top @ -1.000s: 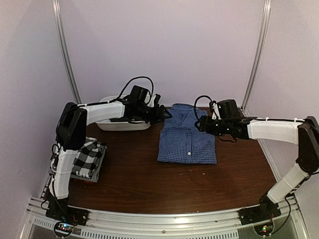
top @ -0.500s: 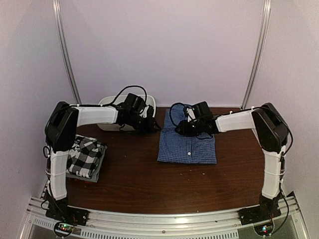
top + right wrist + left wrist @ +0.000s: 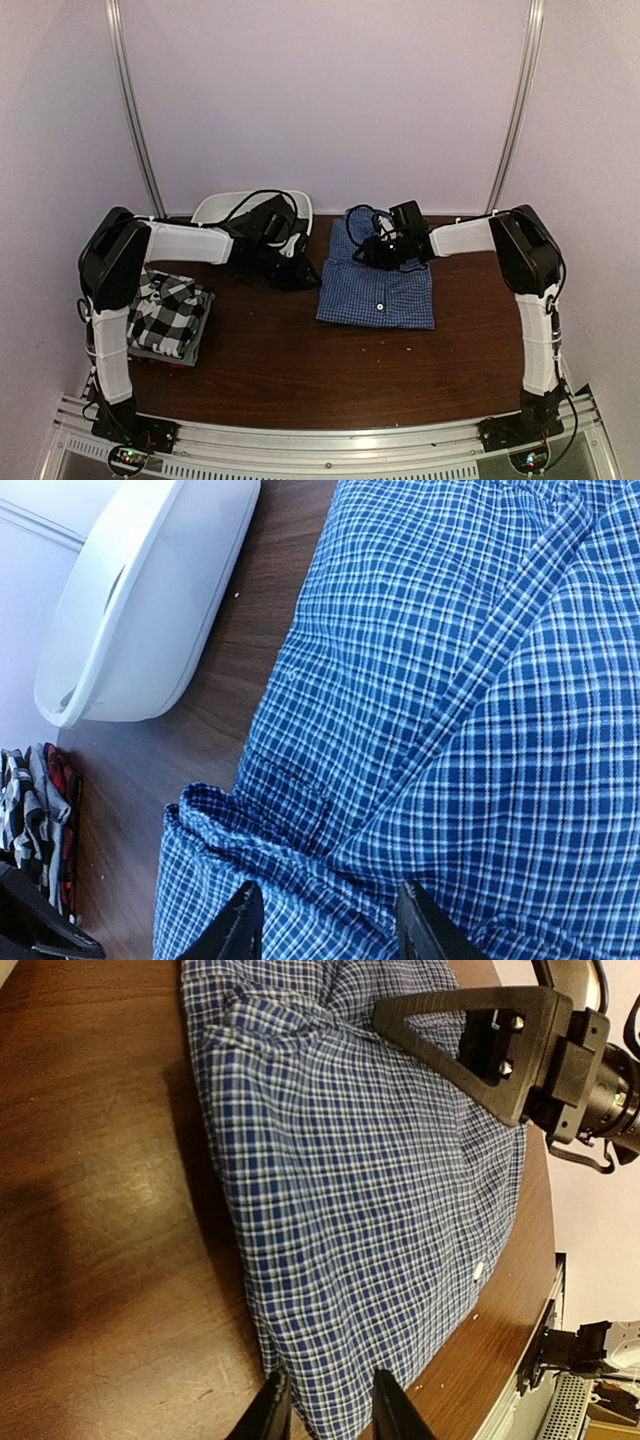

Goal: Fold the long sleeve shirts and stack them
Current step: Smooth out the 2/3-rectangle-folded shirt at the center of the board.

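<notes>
Blue shirt [image 3: 377,285] lies folded on bench [image 3: 300,360], just right of basin [image 3: 225,208]. My L gripper [image 3: 332,1415] straddles its basin-side edge, R gripper [image 3: 330,925] the fold across its middle, prob. to lift it for stacking. Can't tell if either's pinching.

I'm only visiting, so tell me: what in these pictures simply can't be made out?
1. Whether the left gripper pinches the blue-and-white checked cloth shirt: left wrist view, the cloth between its fingers runs off the bottom edge; top view, the gripper's body covers it.
2. The right gripper and its hold: likewise, right wrist view.
3. Inside of the white oval plastic basin: top view, the left arm crosses it.
4. The layers under the black-and-white plaid shirt: top view, the plaid covers them.
</notes>
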### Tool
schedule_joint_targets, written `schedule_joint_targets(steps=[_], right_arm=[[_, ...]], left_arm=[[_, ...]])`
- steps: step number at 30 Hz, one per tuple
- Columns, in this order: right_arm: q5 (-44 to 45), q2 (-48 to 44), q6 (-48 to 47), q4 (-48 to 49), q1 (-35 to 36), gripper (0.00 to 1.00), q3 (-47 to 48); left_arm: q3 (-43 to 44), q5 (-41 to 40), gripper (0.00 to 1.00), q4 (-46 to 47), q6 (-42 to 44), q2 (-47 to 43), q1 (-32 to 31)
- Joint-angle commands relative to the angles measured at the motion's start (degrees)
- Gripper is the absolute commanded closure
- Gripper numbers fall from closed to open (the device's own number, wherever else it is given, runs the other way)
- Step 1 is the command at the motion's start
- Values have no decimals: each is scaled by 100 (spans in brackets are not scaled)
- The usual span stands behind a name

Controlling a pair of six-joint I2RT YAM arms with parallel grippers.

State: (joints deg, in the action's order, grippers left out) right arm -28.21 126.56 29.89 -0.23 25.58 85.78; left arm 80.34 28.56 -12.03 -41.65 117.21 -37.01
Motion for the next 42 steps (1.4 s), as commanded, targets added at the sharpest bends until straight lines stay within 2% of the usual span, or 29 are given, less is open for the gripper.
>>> schedule_joint_targets(steps=[1,10,17,21,26,34,42], right_arm=[[30,-827,-165,-289,-9,53,4],[80,-1951,44,4,-151,55,-1468],[-204,-1992,360,932,-489,55,-2573],[-248,-1859,484,1179,-579,55,-2889],[-168,-1998,513,1097,-581,55,-3118],[484,-3370,600,652,-415,54,-3712],[621,-3872,1322,1575,-62,54,-5037]], left_arm=[[-4,102,71,297,99,-232,-121],[265,10,72,433,85,74,-534],[-238,-225,73,456,67,149,-596],[-528,-317,73,505,88,293,-596],[-669,-350,74,538,101,356,-609],[-405,-501,74,262,165,215,-645],[-44,-447,74,3,246,67,-642]])
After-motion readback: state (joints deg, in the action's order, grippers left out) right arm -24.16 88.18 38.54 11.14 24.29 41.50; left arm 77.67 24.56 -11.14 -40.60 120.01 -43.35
